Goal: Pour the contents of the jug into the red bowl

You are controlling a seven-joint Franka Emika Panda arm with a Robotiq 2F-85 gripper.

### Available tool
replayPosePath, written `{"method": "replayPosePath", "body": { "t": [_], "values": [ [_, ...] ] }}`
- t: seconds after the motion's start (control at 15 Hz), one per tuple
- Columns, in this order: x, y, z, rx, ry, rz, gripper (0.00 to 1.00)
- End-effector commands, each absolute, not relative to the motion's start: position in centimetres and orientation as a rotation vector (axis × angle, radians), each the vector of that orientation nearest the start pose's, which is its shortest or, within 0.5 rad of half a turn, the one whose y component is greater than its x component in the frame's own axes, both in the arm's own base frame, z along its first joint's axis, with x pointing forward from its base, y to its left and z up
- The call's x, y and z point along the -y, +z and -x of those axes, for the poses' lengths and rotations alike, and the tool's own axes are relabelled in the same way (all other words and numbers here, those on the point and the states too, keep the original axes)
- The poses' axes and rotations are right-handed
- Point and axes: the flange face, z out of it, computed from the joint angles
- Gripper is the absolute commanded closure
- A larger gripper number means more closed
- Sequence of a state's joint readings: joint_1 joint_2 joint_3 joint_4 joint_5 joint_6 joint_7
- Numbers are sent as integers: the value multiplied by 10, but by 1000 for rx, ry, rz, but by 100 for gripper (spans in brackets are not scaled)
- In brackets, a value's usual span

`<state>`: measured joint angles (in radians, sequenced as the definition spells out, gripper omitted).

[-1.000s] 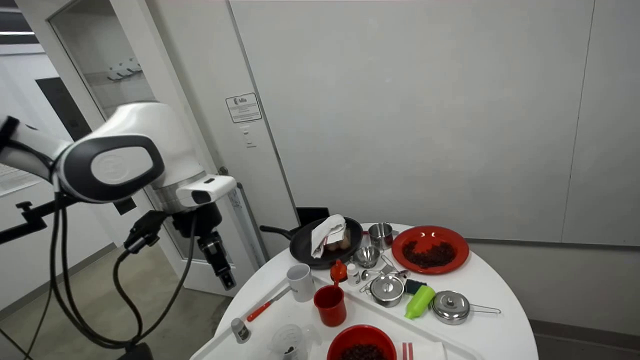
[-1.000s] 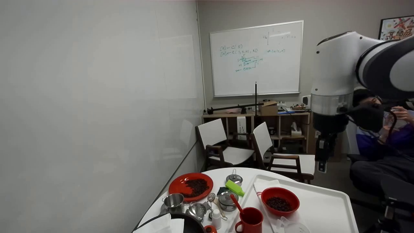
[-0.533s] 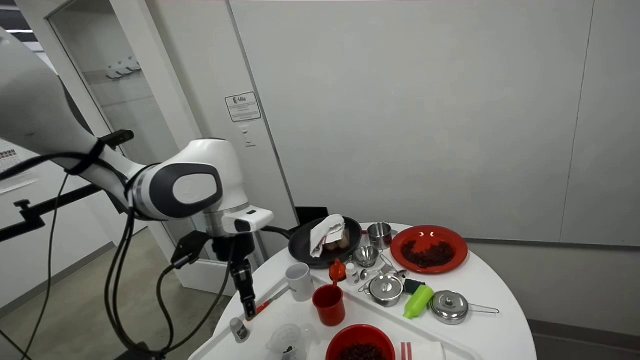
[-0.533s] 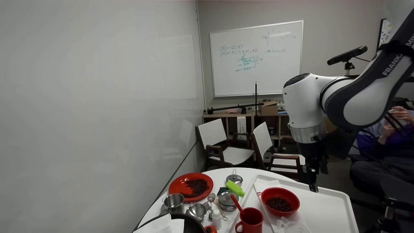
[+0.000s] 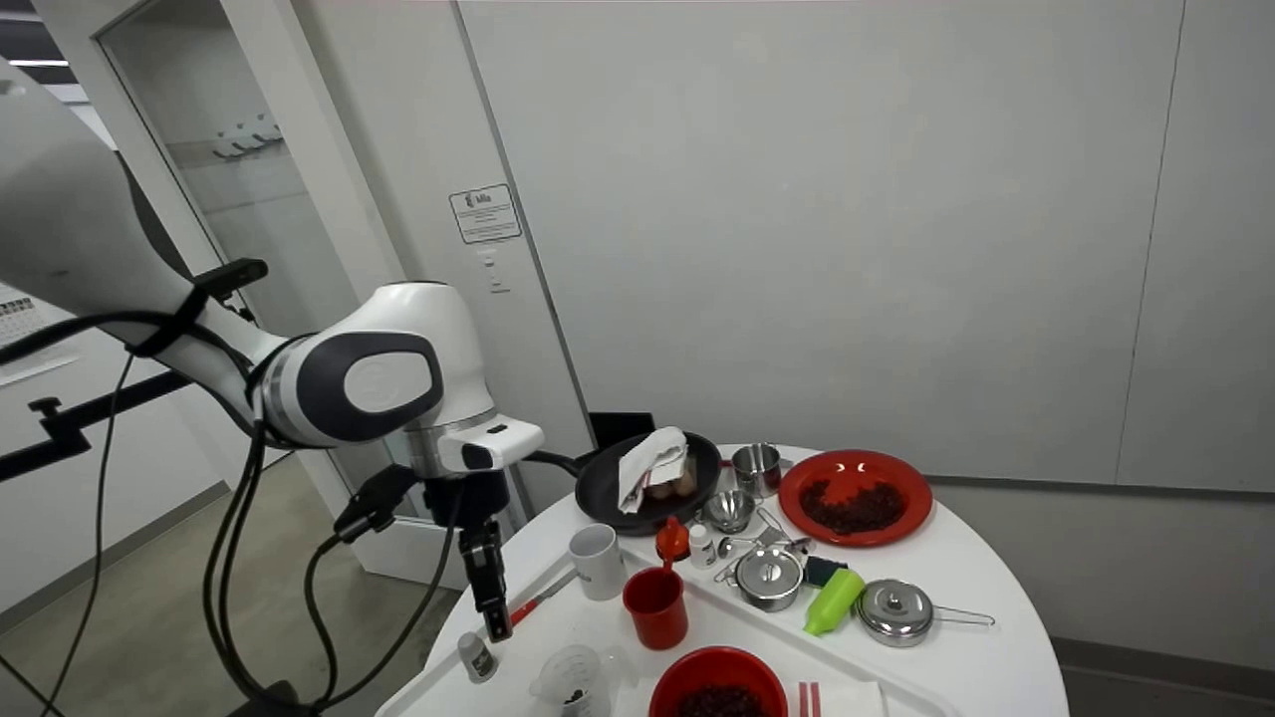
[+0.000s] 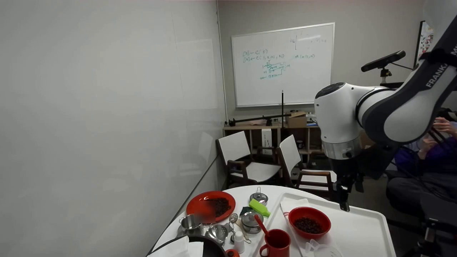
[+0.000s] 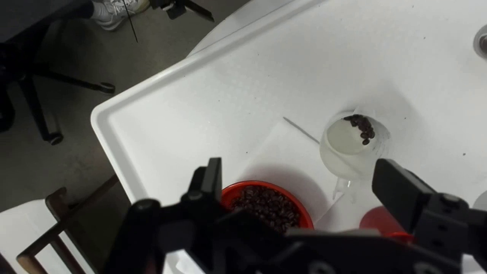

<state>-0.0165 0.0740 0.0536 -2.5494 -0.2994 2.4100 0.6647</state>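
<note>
White tray below my wide-parted gripper bears the red bowl and red mug; the measuring jug stands upright, handle pointing between those two.

You see white table, its edge curved. Directly on it you find big white tray; black pan, near metal cup and small metal bowl; red plate, just beside cup; little white bottle, standing upright near tray; lidded pot; green object between pot and small saucepan, which has wire handle. Metal utensils also lie near pot; you cannot tell them apart well.
</note>
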Motion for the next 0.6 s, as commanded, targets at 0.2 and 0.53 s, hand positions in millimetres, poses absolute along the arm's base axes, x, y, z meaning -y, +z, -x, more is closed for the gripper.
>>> {"method": "replayPosePath", "body": {
  "t": [0.2, 0.53],
  "values": [
    [-7, 195, -458, -1009, -42, 3327, 0],
    [-4, 145, -490, -775, 261, 3328, 0]
  ]
}}
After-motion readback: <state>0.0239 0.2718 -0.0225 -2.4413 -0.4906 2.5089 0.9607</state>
